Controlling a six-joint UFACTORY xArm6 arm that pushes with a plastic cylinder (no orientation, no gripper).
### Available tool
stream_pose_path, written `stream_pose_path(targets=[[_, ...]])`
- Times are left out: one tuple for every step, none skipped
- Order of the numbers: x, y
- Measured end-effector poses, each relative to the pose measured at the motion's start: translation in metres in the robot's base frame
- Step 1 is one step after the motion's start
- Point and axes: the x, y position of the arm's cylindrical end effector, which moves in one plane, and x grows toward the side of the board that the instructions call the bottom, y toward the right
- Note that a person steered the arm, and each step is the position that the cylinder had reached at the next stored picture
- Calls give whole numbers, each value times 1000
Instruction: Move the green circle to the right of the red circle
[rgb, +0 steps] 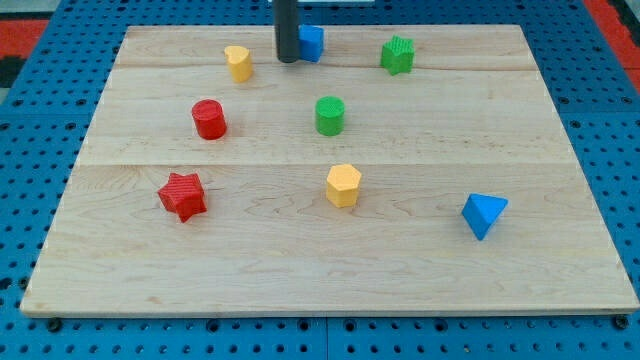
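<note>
Eight blocks sit on the wooden surface (450, 280): two red, a circle (209, 119) and a star (182, 195); two green, a circle (330, 115) and a star (397, 54); two yellow (238, 62) (343, 185); two blue (312, 42) (484, 214).

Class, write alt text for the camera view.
My tip rests near the wooden board's top, beside a blue block. The green circle sits centrally, right of the red circle, apart; other coloured blocks lie scattered.
</note>
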Motion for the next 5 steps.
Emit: stream_pose_path(targets=[[2, -40], [34, 0], [60, 42], [60, 91], [97, 166]])
